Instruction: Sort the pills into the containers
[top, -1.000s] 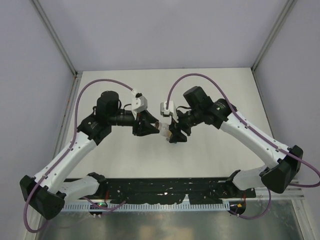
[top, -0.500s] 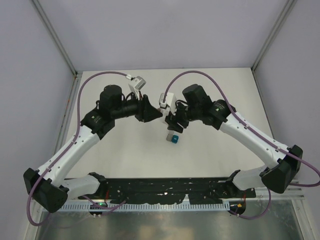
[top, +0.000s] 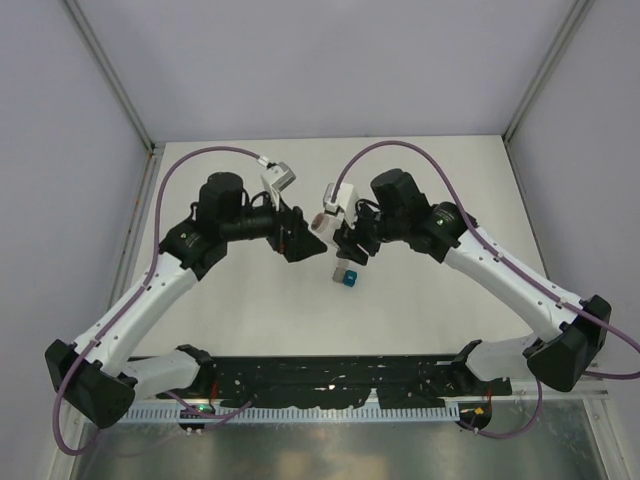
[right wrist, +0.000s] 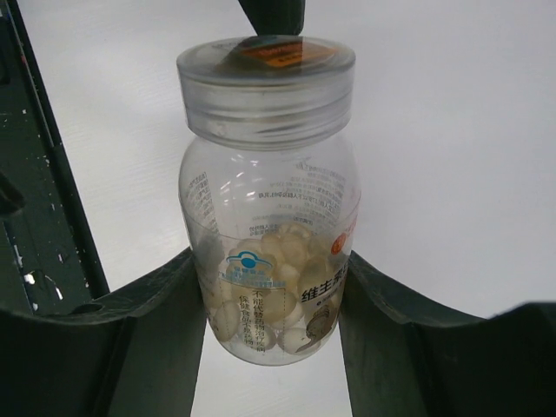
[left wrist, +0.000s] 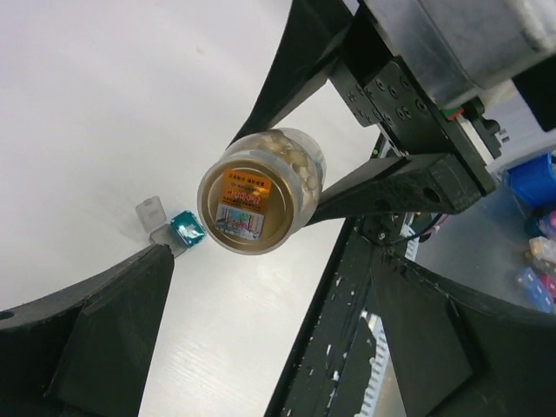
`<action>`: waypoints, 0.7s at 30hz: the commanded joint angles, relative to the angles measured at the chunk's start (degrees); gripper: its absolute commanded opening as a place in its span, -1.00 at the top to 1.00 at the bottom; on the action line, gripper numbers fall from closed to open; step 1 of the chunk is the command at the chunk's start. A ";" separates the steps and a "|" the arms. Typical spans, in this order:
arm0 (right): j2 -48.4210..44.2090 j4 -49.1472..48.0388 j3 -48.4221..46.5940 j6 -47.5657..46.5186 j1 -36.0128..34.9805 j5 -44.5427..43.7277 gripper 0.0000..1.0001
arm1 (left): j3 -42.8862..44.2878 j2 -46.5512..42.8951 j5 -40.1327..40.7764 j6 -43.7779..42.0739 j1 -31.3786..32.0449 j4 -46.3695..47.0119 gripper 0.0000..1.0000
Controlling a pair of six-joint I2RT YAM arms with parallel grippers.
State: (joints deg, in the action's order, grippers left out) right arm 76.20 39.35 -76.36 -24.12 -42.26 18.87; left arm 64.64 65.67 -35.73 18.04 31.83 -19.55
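White counter (top: 260, 310), matte, plain. Pale lilac back wall (top: 320, 60) with side panels, joined at two slanted aluminium frame posts, left (top: 110, 75) and right (top: 545, 70). Black perforated base plate (top: 330, 375) along the near edge of the counter, flecked with white. White toothed strip (top: 330, 410) just in front of the plate. Brushed metal sheet (top: 330, 450) nearest the camera. Blue bin (left wrist: 532, 178) beyond the counter edge, contents blurred.
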 commanded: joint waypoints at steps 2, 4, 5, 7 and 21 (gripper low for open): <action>-3.25 0.01 0.77 -2.42 -0.01 7.65 0.88 | 0.14 -5.10 -11.54 -17.22 -1.42 -2.59 -0.99; -3.08 1.85 0.34 -3.65 -0.01 11.25 0.88 | -0.74 -6.69 -14.97 -23.65 -1.51 -3.48 -0.99; -2.99 2.39 0.07 -4.70 -0.01 12.49 0.88 | -1.27 -7.65 -16.64 -26.45 -1.43 -3.48 -0.99; -2.64 4.23 -0.80 -5.84 0.07 16.01 0.89 | -2.06 -8.89 -18.85 -30.68 -1.34 -3.65 -0.99; -0.53 9.34 -3.80 -7.96 -0.10 22.61 0.88 | -1.45 -4.94 -19.47 -32.29 1.39 0.04 -0.65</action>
State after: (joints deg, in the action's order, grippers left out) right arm 75.90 48.60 -77.87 -31.16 -42.26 39.20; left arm 62.85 60.01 -54.26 -14.13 32.47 -22.92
